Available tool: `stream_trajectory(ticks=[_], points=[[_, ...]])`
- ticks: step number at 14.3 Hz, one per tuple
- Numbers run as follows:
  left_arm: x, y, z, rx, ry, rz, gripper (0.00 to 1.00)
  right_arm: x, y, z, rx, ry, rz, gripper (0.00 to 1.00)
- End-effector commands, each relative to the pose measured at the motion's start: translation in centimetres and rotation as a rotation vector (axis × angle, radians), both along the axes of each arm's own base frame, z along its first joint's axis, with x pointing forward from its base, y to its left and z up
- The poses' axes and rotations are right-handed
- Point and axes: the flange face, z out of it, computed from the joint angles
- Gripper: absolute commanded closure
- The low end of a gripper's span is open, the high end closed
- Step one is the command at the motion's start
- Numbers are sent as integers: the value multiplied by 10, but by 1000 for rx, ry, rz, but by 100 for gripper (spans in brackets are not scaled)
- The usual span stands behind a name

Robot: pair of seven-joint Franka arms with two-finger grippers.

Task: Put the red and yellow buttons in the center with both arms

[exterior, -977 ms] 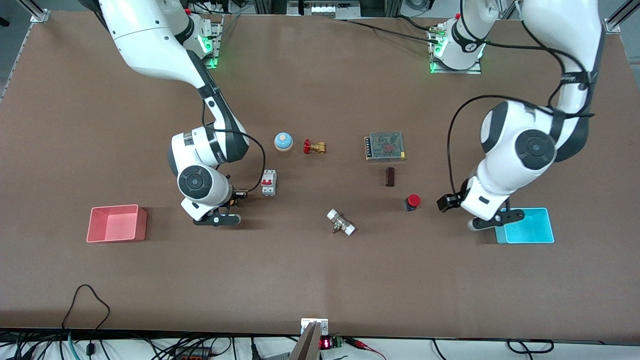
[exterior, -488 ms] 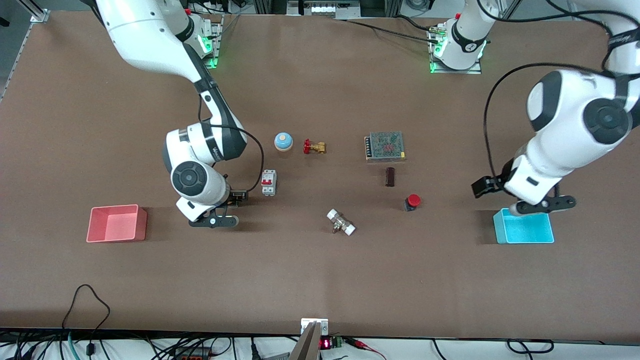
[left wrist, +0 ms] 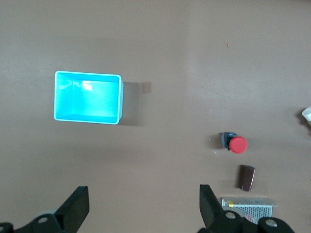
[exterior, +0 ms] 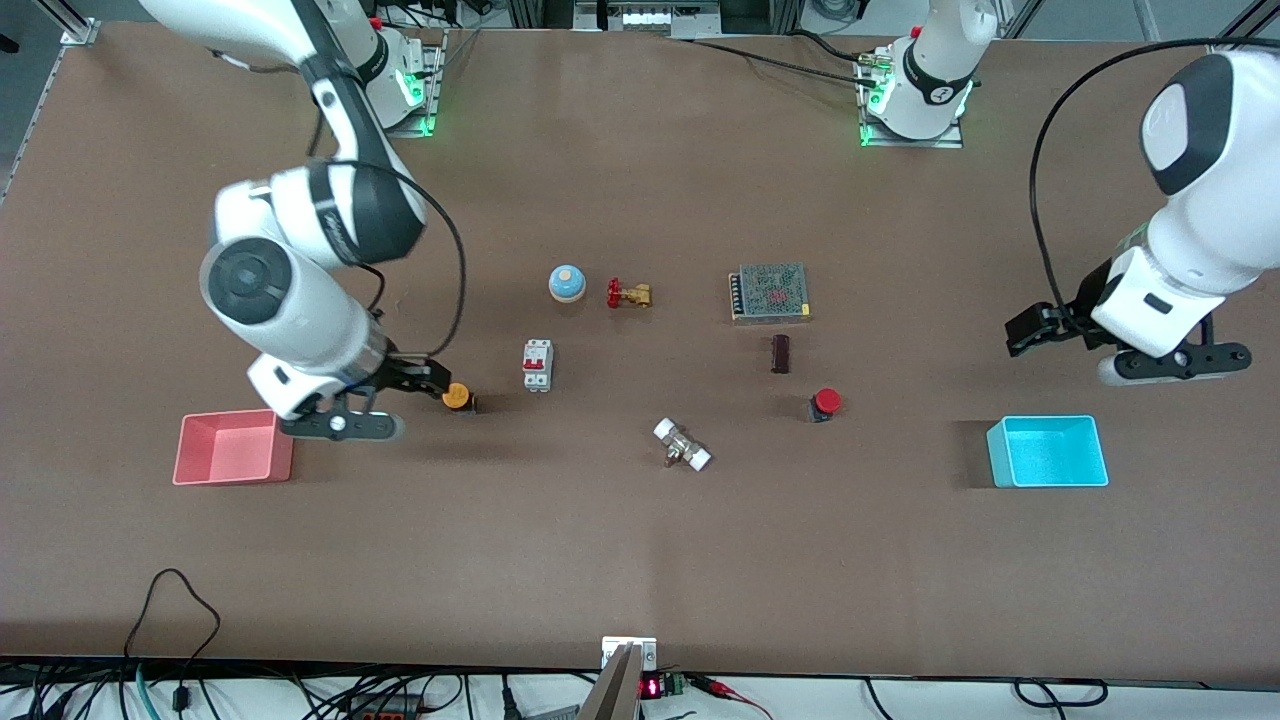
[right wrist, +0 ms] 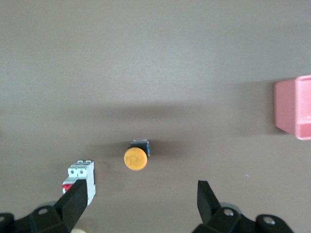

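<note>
The yellow button [exterior: 456, 397] stands on the brown tabletop [exterior: 620, 540] beside a white circuit breaker [exterior: 537, 364], toward the right arm's end. My right gripper [exterior: 338, 426] hovers open and empty between it and the pink bin; its wrist view shows the button [right wrist: 135, 158] ahead of the open gripper [right wrist: 141, 191]. The red button [exterior: 825, 403] stands toward the left arm's end. My left gripper [exterior: 1175, 362] hovers open and empty beside the cyan bin, well apart from the red button [left wrist: 237, 144]; nothing lies between its spread jaws [left wrist: 142, 194].
Pink bin [exterior: 235, 447] at the right arm's end, cyan bin [exterior: 1047, 452] at the left arm's end. Blue bell [exterior: 567, 283], brass valve [exterior: 628, 294], mesh power supply [exterior: 769, 292], brown block [exterior: 780, 353] and a white fitting [exterior: 682, 445] lie mid-table.
Both arms have lifted and swung outward: the right gripper toward the pink bin, uncovering the yellow button on the table; the left gripper away from the red button, past the cyan bin.
</note>
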Motion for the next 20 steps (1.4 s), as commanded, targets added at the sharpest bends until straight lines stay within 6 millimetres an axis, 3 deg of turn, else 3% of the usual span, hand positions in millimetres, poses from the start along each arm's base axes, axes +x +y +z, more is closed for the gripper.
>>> stream_trajectory(ticks=[1, 4, 7, 11, 16, 20], points=[[-17, 14, 22, 20, -2, -50, 0, -4, -32, 33, 11, 13, -29, 0], [-29, 32, 40, 23, -9, -80, 0, -6, -96, 88, 39, -46, -115, 0], [-32, 38, 48, 25, -27, -81, 0, -21, -179, 111, 33, 25, -60, 0], [-48, 36, 45, 29, -71, -85, 0, -56, -240, 156, 24, 42, 4, 0], [-53, 35, 45, 31, -77, -86, 0, -95, -242, 161, 16, 32, 12, 0], [-55, 35, 44, 30, -60, -86, 0, -101, -241, 166, 11, 29, 29, 0]])
